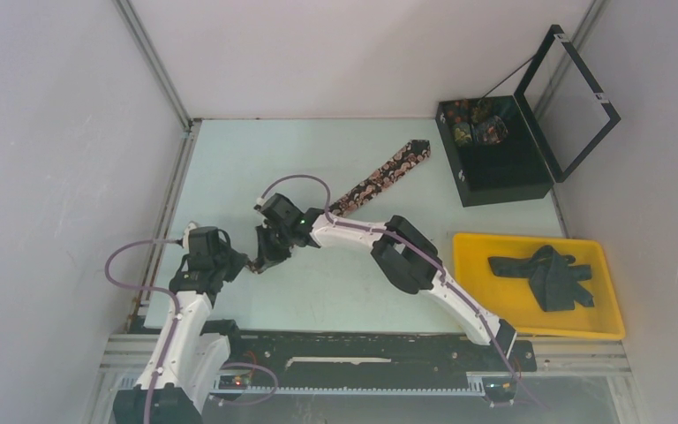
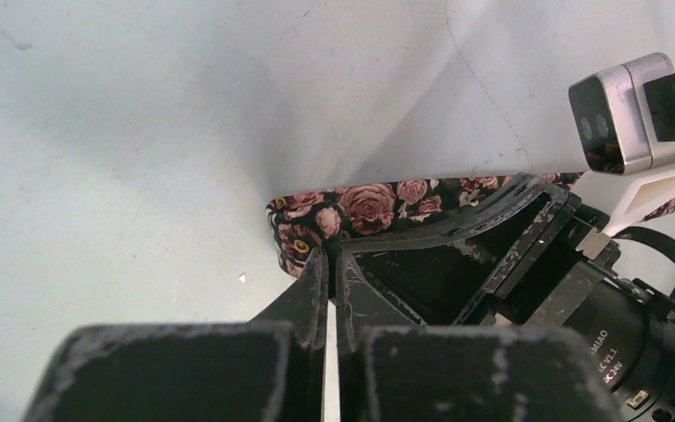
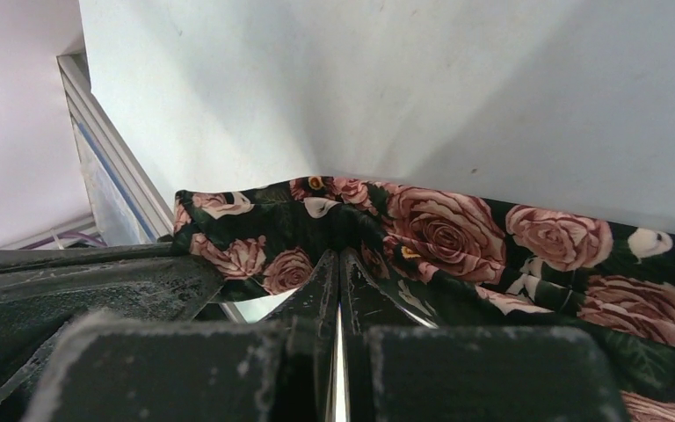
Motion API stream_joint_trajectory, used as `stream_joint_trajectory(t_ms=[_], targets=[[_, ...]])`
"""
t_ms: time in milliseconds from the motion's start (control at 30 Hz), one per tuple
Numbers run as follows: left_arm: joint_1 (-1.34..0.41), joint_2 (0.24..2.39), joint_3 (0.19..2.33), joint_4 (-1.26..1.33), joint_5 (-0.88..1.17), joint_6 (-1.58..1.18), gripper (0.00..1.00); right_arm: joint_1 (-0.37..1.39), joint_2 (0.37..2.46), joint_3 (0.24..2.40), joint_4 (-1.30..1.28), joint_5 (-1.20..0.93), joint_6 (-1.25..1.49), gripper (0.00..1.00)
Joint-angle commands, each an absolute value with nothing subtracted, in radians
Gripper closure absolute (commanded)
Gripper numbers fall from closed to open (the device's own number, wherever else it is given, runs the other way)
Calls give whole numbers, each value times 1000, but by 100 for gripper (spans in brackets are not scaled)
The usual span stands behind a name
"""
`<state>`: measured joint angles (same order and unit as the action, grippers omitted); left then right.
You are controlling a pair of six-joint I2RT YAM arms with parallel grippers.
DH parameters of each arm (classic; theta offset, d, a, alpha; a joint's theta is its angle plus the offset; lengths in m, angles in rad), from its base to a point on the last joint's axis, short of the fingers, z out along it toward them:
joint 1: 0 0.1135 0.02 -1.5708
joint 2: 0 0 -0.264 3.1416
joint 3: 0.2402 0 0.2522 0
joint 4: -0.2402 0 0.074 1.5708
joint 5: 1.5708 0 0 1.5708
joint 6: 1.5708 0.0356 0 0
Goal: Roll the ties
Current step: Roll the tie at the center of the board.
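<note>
near: left end effector [image 2: 329, 264] and right end effector [image 3: 338, 264] sit side by side, both pinched shut on the near-left end of the rose tie [image 1: 378, 179] | tie: lies on the bench [image 1: 229, 159], its long way running to the far right | next: the roll likely goes far-right; both arms are equally close

Robot lab cell, not a home: white panel walls [image 1: 53, 177] in aluminium framing [image 1: 154, 62], left arm [image 1: 177, 331] and right arm [image 1: 459, 300] bolted to a rail [image 1: 362, 360] at the desk [image 1: 335, 291] edge, purple cables [image 1: 293, 178], camera [image 2: 620, 123] mounted over the right gripper [image 3: 338, 259]
</note>
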<state>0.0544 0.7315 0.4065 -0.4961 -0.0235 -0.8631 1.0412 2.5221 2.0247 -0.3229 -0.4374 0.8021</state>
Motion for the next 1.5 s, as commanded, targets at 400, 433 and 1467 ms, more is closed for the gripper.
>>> stream_joint_trajectory(t_ms=[400, 433, 1467], targets=[[50, 691, 455, -540, -61, -830, 100, 1041, 2555, 2159, -370, -421, 782, 100], [50, 688, 453, -540, -61, -831, 100, 1036, 2540, 2141, -367, -416, 777, 100], [50, 686, 462, -550, -51, -822, 100, 1061, 2509, 2125, -325, -447, 782, 100]])
